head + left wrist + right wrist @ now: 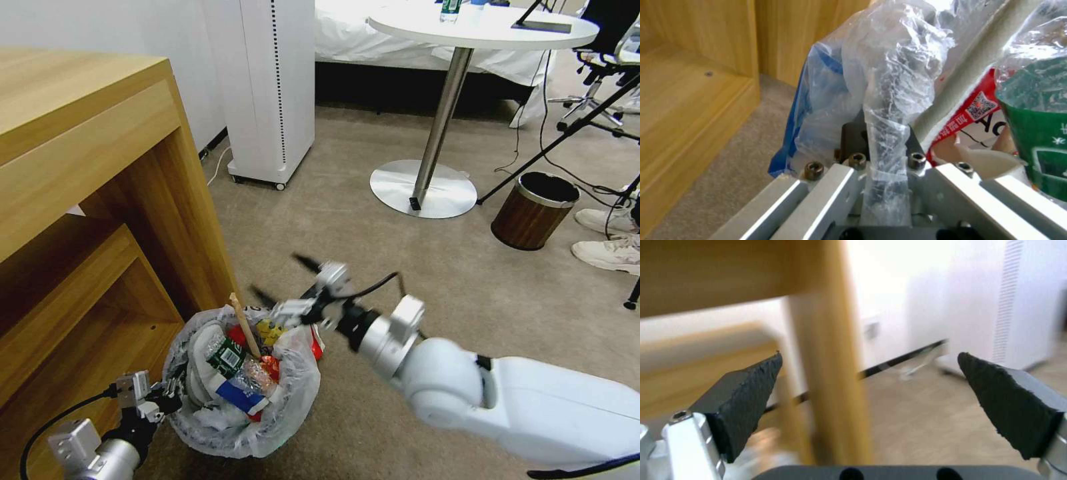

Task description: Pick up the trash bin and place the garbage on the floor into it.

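While the left gripper [162, 398] pinches the rim of the trash bin [200, 427], packed with garbage [240, 373], the right gripper [283, 280] hovers wide open and empty above, but filling doesn't look done yet.

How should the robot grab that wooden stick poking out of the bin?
Probably by the bare top end of the wooden stick, coming down from above. It stands nearly upright and pokes higher than the other rubbish, while its lower part is buried in the trash bin. The open right gripper hovers just beside it. The left gripper is clamped on the bin's rim.
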